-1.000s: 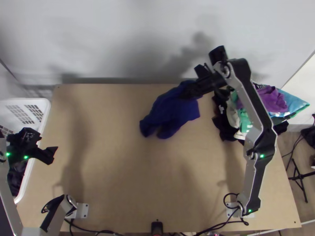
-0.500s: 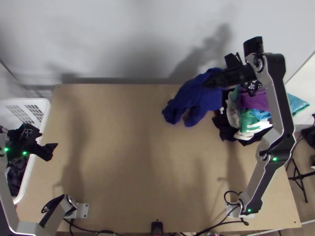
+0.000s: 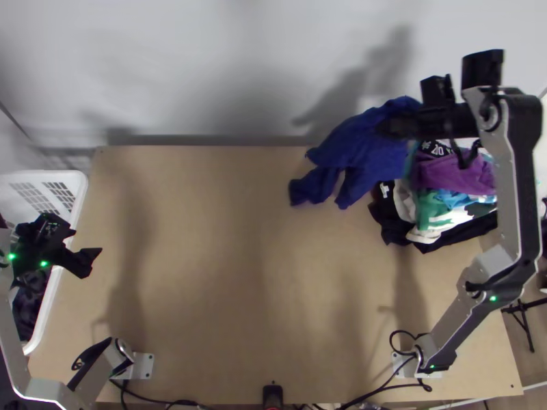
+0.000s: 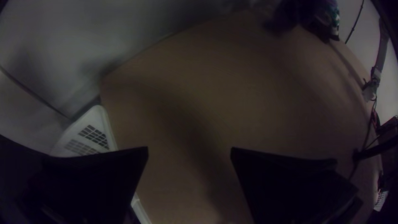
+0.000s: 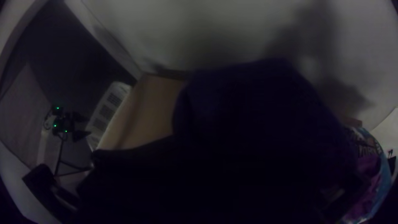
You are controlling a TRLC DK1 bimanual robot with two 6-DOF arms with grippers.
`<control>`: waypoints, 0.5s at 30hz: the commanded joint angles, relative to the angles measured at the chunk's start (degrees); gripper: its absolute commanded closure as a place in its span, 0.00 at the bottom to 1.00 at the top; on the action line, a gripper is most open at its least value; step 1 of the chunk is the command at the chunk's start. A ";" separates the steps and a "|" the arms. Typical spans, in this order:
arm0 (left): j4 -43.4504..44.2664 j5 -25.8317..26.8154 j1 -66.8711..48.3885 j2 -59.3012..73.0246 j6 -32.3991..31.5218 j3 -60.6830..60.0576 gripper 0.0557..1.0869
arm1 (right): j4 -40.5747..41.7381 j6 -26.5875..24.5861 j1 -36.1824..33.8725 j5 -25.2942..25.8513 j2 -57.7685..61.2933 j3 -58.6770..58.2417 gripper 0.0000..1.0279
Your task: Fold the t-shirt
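Light wooden desk (image 3: 225, 287), pale wall (image 3: 205, 68) behind it. My right pincer (image 3: 391, 128) is clenched on the blue t-shirt (image 3: 362, 154), which hangs bunched over the desk's far right area, right up by the clothes pile (image 3: 455, 188). Left pincer (image 3: 82, 249) is wide open near the white basket (image 3: 81, 195), lol. Compared to a second ago, the right one has dragged the shirt farther right, closer to that pile.
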 commanded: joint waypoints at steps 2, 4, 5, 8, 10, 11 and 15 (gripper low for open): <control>0.62 0.07 -0.73 0.83 0.42 0.28 0.06 | 0.98 -1.14 -3.70 1.25 -3.12 -0.10 0.97; 0.71 0.16 -0.90 0.83 0.42 0.28 0.06 | 1.42 -2.46 -4.31 1.25 -3.82 -0.10 0.97; 0.71 0.16 -1.08 0.83 0.24 0.28 0.06 | 1.68 -2.89 -4.49 1.25 -4.08 -0.10 0.97; 0.71 0.07 -1.08 0.75 0.15 0.10 0.06 | 1.94 -3.86 -5.63 1.16 -4.08 -0.10 0.97; 0.62 0.07 -1.08 0.57 0.24 -0.07 0.06 | 2.21 -3.95 -6.34 0.99 -4.08 -0.01 0.97; 0.62 -0.01 -0.99 0.39 0.24 -0.07 0.06 | 2.38 -3.95 -6.69 0.81 -4.17 0.07 0.97; 0.44 -0.01 -0.90 -0.22 0.33 0.02 0.06 | 2.47 -4.74 -8.62 0.29 -4.43 0.34 0.97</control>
